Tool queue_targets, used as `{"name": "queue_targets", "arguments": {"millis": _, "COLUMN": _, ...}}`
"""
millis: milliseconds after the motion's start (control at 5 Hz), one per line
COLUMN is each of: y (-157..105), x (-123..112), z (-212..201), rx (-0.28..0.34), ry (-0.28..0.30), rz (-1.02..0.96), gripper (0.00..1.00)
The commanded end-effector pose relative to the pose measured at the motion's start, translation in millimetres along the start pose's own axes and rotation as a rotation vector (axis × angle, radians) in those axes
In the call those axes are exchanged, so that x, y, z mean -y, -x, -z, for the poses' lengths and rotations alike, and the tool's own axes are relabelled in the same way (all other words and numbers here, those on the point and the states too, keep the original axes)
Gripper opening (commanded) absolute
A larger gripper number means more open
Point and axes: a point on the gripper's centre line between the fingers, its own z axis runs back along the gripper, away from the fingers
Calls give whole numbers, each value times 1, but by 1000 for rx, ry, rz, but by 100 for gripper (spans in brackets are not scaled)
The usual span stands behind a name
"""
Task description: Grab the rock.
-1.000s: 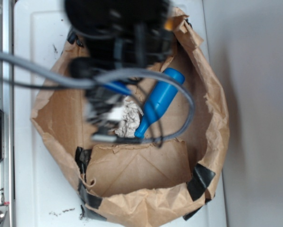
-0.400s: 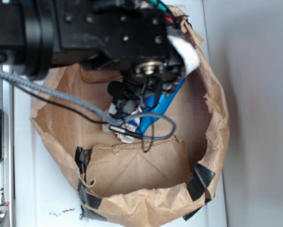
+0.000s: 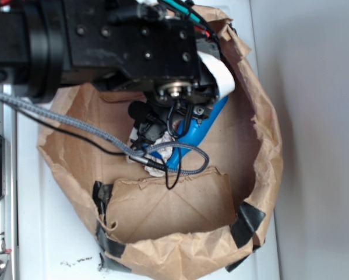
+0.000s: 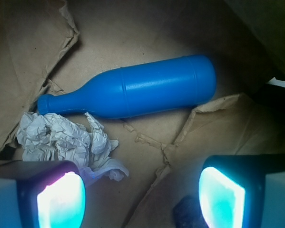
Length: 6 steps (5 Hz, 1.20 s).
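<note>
- Since the earlier exterior frame the arm has shifted a little left and lower over the paper bag point(image 3: 261, 151), now covering more of the blue bottle point(image 4: 132, 92).
- Jaws of the gripper point(image 4: 140, 194) stand apart, released, holding nothing; their two glowing pads point(image 4: 61, 199) frame the lower edge of the wrist view.
- Relative to the blue bottle, which lies on its side on the bag's brown floor, the rock point(image 4: 190, 213) sits below it, a dark lump at the frame's bottom edge, just beside the inner face of the right-hand pad and partly cut off.
- Crumpled paper wad point(image 4: 61, 137) lies just below the bottle's neck, close to it, partly behind the left-hand pad.
- Bag rests on a white worktop point(image 3: 40, 233).
</note>
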Motion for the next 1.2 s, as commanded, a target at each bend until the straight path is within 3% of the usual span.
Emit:
{"name": "queue_targets", "arguments": {"millis": 0, "y": 9, "x": -7, "z": -1, "rx": 82, "ry": 2, "rz": 58, "gripper": 100}}
{"name": "queue_targets", "arguments": {"millis": 400, "y": 30, "x": -17, "z": 12, "rx": 82, "ry": 6, "rz": 96, "gripper": 100}}
{"name": "queue_targets", "arguments": {"millis": 1000, "y": 34, "x": -44, "z": 28, "rx": 42, "ry": 3, "rz": 29, "gripper": 100}}
